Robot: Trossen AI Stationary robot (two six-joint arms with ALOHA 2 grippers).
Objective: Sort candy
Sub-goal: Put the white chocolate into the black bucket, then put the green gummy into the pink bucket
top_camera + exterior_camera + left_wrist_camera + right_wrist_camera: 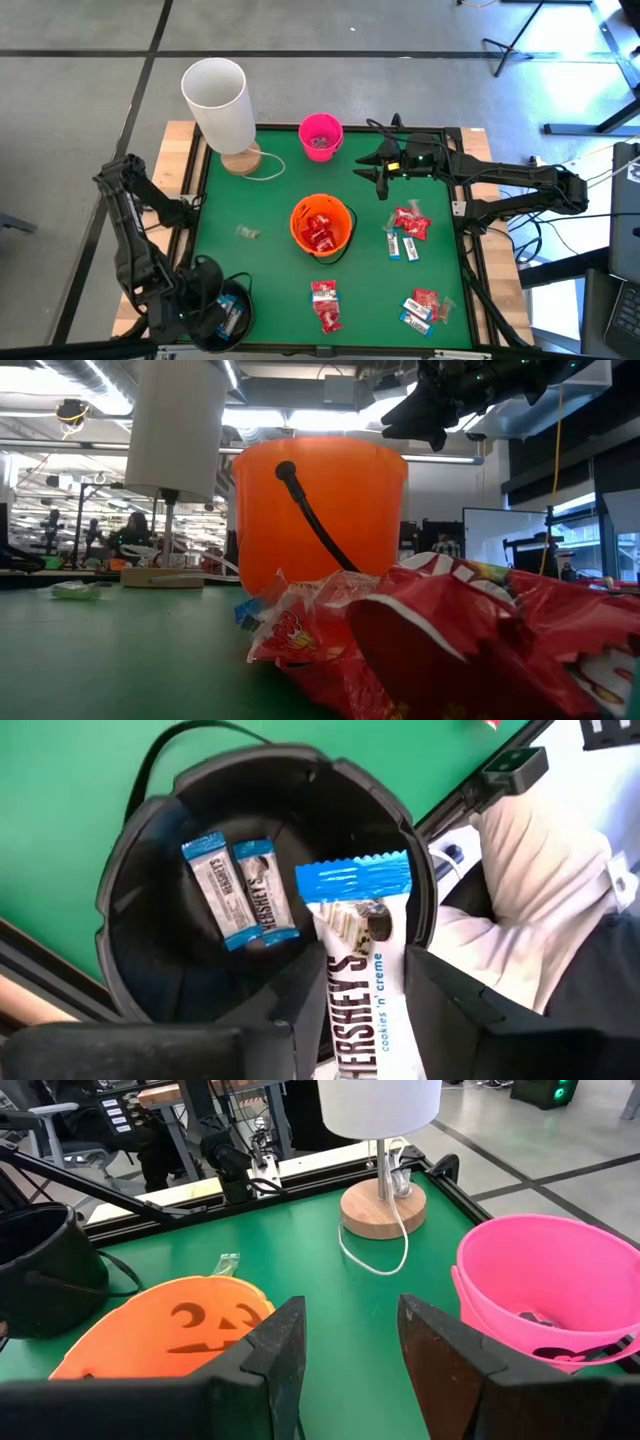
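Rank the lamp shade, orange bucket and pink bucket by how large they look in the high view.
1. Lamp shade, though it stands taller, nearer the camera.
2. Orange bucket.
3. Pink bucket.

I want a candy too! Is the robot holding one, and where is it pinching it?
Yes. The left hand pinches a white-and-blue bar by its lower part, over the black bucket. The right hand holds nothing.

**Low view: candy heap against orange bucket**

I see crinkled red candy packets (450,640) filling the near right foreground. Behind them stands the orange bucket (330,510), black handle hanging down its front. A white lamp (175,430) stands left; a dark gripper (430,410) hangs top right.
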